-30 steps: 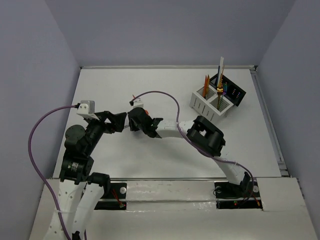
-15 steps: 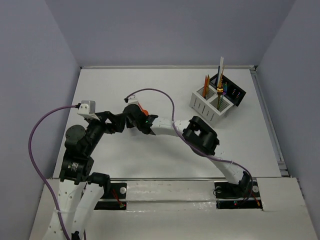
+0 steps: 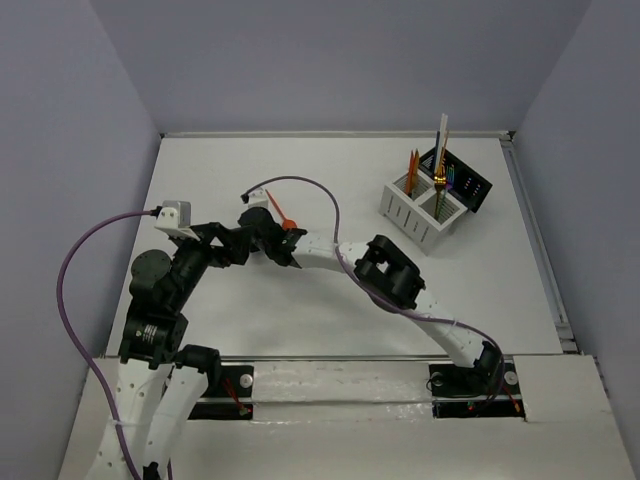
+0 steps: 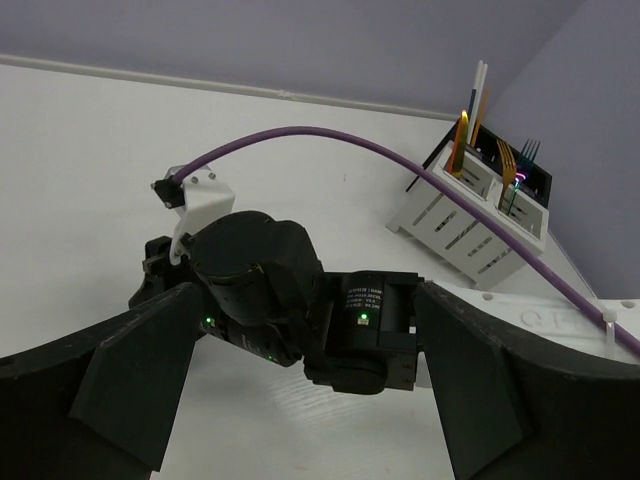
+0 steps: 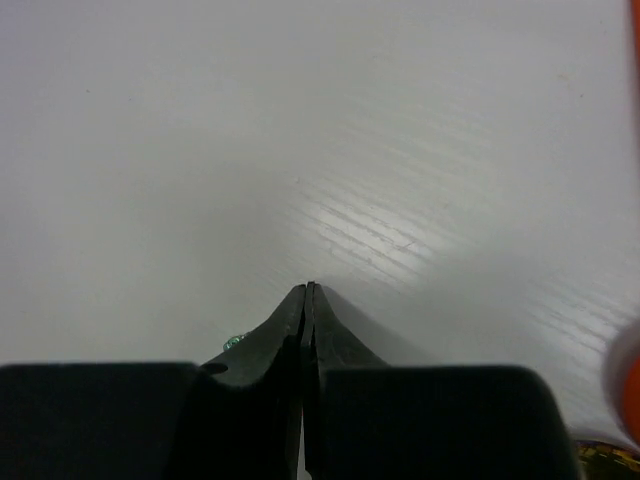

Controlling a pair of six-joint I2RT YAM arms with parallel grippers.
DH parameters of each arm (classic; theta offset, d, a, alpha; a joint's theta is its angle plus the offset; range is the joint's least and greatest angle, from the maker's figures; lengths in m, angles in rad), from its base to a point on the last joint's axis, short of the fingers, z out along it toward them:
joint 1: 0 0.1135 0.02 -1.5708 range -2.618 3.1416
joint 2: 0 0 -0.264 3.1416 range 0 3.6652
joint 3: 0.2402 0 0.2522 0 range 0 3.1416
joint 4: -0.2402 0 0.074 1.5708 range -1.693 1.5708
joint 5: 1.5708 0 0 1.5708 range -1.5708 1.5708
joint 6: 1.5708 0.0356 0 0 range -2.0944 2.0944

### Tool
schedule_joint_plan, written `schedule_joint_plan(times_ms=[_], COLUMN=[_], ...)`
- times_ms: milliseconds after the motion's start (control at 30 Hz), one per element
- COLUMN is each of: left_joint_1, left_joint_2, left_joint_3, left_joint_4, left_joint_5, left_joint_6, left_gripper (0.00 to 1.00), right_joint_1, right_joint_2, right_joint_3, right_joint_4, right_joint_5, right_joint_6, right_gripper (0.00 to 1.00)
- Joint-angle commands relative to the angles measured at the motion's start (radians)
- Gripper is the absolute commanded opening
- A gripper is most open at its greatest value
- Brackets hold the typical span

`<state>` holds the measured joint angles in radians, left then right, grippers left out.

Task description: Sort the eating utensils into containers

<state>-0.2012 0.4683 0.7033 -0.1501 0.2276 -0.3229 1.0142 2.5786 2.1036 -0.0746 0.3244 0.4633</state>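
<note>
Though right jaws meet, orange utensil (image 3: 287,218) lies beside.

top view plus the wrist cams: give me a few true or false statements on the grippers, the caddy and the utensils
1. The right gripper has its fingers pressed together. True.
2. The left gripper is shut. False: its fingers are spread wide in the left wrist view.
3. The white caddy and the black box stand joined on the far right part of the table. True.
4. Both containers are empty. False: several utensils stand upright in them.
5. An orange utensil shows close beside the right gripper in the top view. True.
</note>
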Motion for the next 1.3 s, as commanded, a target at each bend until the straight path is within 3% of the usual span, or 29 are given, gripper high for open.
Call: schedule_joint_plan(times_ms=[0,300,600,733,933,1067,1267], left_joint_1=[-0.004,-0.004,0.005,0.005,0.014,0.014,0.014], left_joint_2=[0.0,0.0,0.003,0.007,0.006,0.004,0.001], left_joint_3=[0.027,0.025,0.024,0.024,0.024,0.024,0.025], left_joint_4=[0.05,0.052,0.055,0.058,0.058,0.055,0.055], left_joint_5=[0.004,0.006,0.013,0.018,0.018,0.018,0.018], left_joint_6=[0.015,0.013,0.012,0.01,0.012,0.012,0.012], left_gripper=[0.99,0.99,0.99,0.99,0.99,0.99,0.99], right_joint_1=[0.021,0.04,0.04,0.04,0.04,0.0,-0.009], right_joint_2=[-0.06,-0.351,-0.59,-0.659,-0.698,-0.626,-0.477], right_joint_3=[-0.16,-0.59,-0.876,-0.892,-0.828,-0.724,-0.498], right_joint_4=[0.034,0.15,0.156,0.13,0.059,-0.054,-0.267], right_joint_5=[-0.085,-0.173,-0.147,-0.146,-0.125,-0.067,-0.015], right_joint_6=[-0.032,-0.101,-0.133,-0.138,-0.172,-0.198,-0.252], right_gripper=[0.07,0.07,0.07,0.09,0.26,0.4,0.45])
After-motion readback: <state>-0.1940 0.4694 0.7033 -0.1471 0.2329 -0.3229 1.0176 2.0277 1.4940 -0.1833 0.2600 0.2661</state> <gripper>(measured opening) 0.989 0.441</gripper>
